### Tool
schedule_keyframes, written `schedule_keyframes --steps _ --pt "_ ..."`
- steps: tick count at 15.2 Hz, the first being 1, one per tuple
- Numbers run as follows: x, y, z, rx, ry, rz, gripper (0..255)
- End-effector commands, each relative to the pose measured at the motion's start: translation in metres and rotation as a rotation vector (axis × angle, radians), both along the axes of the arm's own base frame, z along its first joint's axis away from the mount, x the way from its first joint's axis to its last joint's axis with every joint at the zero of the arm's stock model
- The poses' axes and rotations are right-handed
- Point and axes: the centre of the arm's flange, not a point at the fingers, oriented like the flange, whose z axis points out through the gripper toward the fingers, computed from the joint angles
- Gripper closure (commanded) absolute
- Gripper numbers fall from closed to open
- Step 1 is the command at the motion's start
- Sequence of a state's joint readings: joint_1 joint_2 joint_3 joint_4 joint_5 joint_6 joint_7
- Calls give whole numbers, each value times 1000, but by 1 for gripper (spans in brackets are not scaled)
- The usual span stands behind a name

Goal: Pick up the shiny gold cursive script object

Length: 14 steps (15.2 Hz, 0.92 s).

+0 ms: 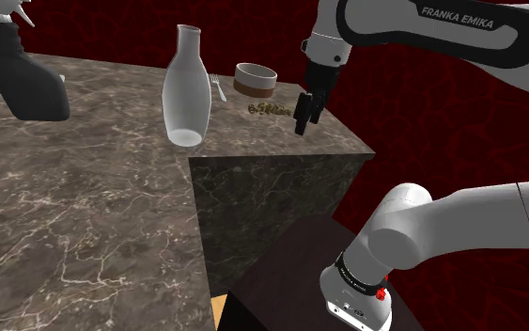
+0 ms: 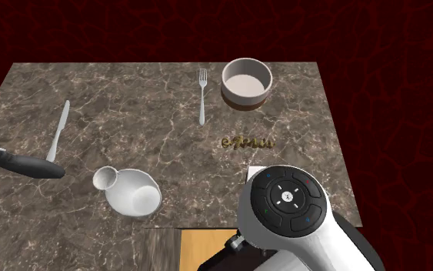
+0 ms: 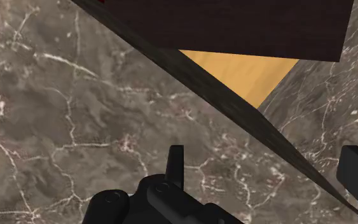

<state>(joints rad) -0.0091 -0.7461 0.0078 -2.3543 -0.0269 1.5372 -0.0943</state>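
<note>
Marble, brown with white veins, makes up the countertop (image 1: 84,207) (image 2: 130,92) (image 3: 75,114) below me. The gold script (image 1: 270,110) (image 2: 246,143) lies flat on it, toward the edge on the second exterior view's right, between the bowl (image 1: 255,80) (image 2: 247,81) and the notch cut into the near side.

My claw (image 1: 304,120) (image 3: 266,149) hangs well short of the script, on the shoulder view's right, pointing down over the marble and not touching the letters. Its fingers (image 3: 176,164) stand well apart with nothing between them (only stone, and the dark lip of the notch running across under them). Past that lip, from the wrist, I see the dark top of my stand (image 1: 290,273) (image 3: 234,25) and a wedge of orange floor (image 1: 220,315) (image 3: 241,70).

The bowl, pale inside with a brown band outside, sits near the corner beyond the script. A fork (image 1: 218,87) (image 2: 202,96) lies just beside the bowl, on the second exterior view's left, its tines pointing at the far edge. A white vase (image 1: 187,89) (image 2: 128,190) stands near the notch's inner corner, well apart from the script. At the countertop's opposite end a black spray bottle (image 1: 23,70) (image 2: 22,164) sits by the edge, with a knife (image 2: 58,132) lying close to it. Dark red walls surround the countertop.
</note>
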Motion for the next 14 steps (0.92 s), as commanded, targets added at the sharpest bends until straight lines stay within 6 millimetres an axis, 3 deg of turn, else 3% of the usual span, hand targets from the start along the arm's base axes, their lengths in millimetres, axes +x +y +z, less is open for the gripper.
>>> schedule_keyframes --steps 1,14 --pt "0 0 0 0 0 0 0" --pt "135 -60 -28 -152 -80 25 0"
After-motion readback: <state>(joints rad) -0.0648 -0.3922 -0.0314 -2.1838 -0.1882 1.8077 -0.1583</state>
